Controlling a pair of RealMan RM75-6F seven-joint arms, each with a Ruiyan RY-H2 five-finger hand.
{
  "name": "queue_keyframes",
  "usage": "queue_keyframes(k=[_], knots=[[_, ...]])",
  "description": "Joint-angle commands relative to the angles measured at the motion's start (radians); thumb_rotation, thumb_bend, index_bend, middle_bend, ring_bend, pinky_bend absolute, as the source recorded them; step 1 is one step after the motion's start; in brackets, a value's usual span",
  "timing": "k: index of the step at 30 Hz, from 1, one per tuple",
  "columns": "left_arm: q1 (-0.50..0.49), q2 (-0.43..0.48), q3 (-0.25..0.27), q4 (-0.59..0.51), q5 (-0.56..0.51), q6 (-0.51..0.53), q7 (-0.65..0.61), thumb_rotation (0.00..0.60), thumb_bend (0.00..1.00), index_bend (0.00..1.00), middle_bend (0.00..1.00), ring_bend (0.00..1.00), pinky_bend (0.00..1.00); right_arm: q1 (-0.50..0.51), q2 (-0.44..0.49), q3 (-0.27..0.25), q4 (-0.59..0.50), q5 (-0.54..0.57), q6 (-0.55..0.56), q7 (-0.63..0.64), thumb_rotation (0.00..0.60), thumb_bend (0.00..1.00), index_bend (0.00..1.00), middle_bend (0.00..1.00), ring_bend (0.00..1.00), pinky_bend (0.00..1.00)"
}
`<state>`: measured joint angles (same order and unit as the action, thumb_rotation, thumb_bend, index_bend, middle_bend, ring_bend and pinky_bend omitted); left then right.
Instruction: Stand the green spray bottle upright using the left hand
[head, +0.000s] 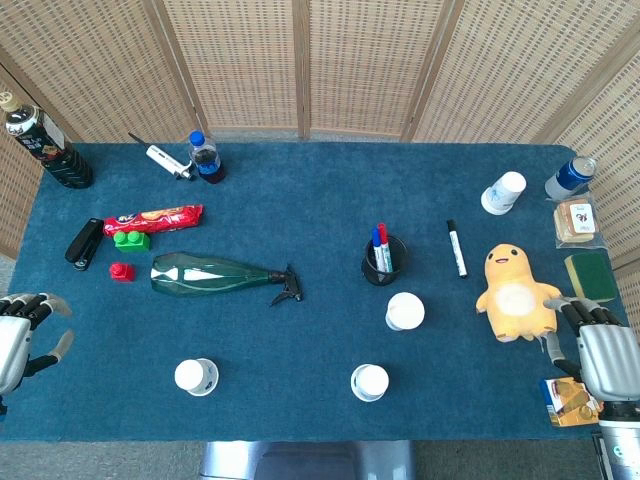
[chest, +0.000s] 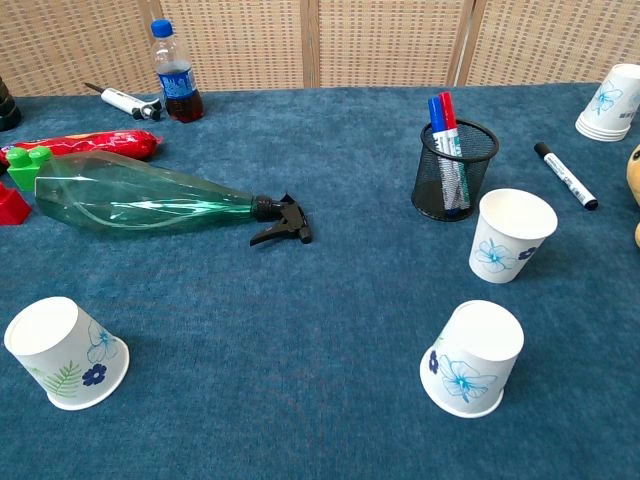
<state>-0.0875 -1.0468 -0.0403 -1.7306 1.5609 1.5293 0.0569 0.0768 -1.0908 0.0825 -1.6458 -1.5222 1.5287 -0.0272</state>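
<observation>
The green spray bottle (head: 212, 273) lies on its side on the blue table, black trigger nozzle (head: 287, 286) pointing right; in the chest view the bottle (chest: 140, 203) stretches across the upper left. My left hand (head: 22, 335) hovers over the table's left edge, well left of the bottle, fingers apart and holding nothing. At the right edge my right hand (head: 605, 352) hovers beside a yellow plush toy (head: 515, 293), also empty. Neither hand shows in the chest view.
Red and green bricks (head: 128, 250), a snack pack (head: 152, 215) and a stapler (head: 84, 243) lie left of the bottle's base. Paper cups (head: 196, 376) (head: 369, 382) (head: 405, 311) stand in front. A pen holder (head: 384, 261), marker (head: 456, 248), cola bottle (head: 206, 158) sit farther off.
</observation>
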Motion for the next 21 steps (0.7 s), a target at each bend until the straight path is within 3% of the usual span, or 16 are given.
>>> queue_keyframes(k=[1, 13, 21], knots=[[-0.007, 0.003, -0.003, -0.004, 0.001, -0.009, 0.004, 0.600, 0.39, 0.45, 0.43, 0.38, 0.31, -0.004, 0.000, -0.002, 0.001, 0.001, 0.003, 0.001, 0.600, 0.53, 0.32, 0.36, 0.27, 0.38], [-0.075, 0.053, -0.030, -0.058, -0.009, -0.092, 0.039, 0.600, 0.39, 0.40, 0.38, 0.36, 0.31, -0.006, -0.004, -0.001, 0.004, 0.003, 0.003, 0.005, 0.600, 0.53, 0.32, 0.36, 0.27, 0.38], [-0.222, 0.117, -0.077, -0.157, -0.087, -0.319, 0.107, 0.600, 0.38, 0.29, 0.27, 0.28, 0.24, 0.010, -0.021, -0.002, 0.000, -0.020, -0.007, 0.010, 0.600, 0.53, 0.32, 0.36, 0.27, 0.38]])
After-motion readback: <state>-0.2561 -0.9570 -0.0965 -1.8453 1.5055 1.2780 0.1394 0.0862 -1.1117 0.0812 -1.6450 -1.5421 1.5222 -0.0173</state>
